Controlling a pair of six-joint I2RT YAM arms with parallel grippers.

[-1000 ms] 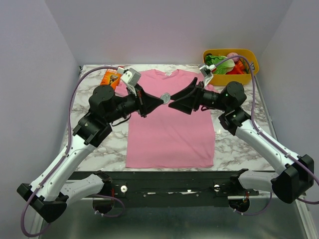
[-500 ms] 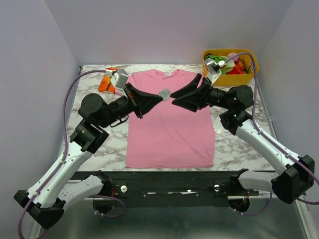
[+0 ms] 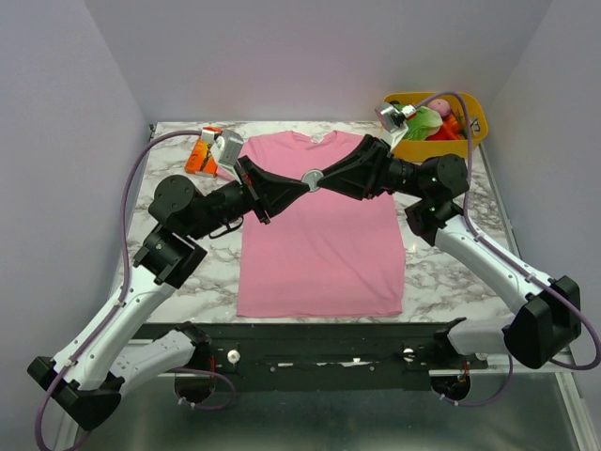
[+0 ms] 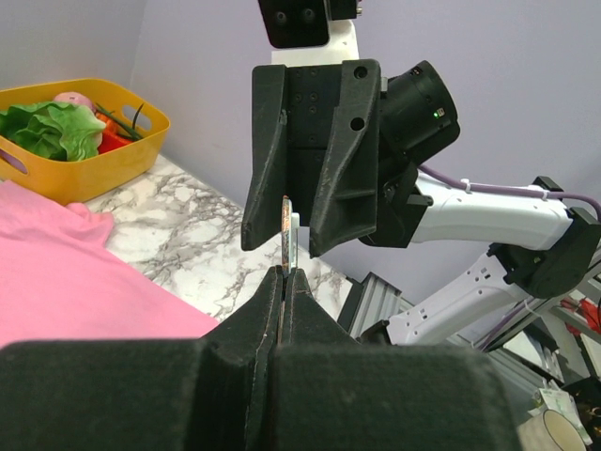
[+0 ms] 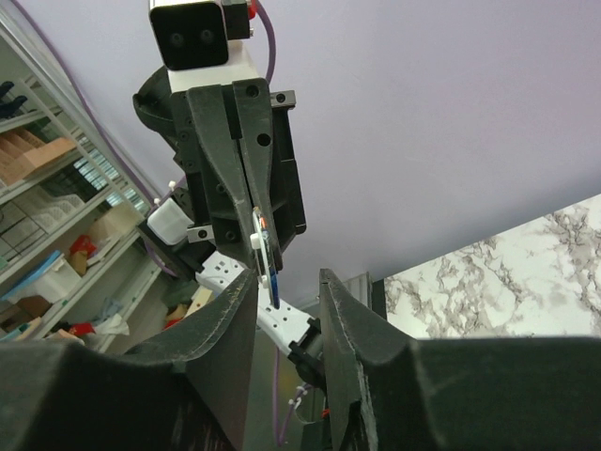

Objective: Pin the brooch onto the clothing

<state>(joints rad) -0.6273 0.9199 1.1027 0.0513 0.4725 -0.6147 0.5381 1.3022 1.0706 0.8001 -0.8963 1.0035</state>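
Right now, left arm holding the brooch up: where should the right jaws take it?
The brooch, likely by its free half, edge-on beyond the left gripper. Bring the right gripper head-on from opposite, jaws on its flat faces: thin disc.

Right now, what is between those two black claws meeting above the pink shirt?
The brooch. The left gripper pinches its lower edge, and the right gripper has its fingers parted on either side of it. The left wrist view shows this best.
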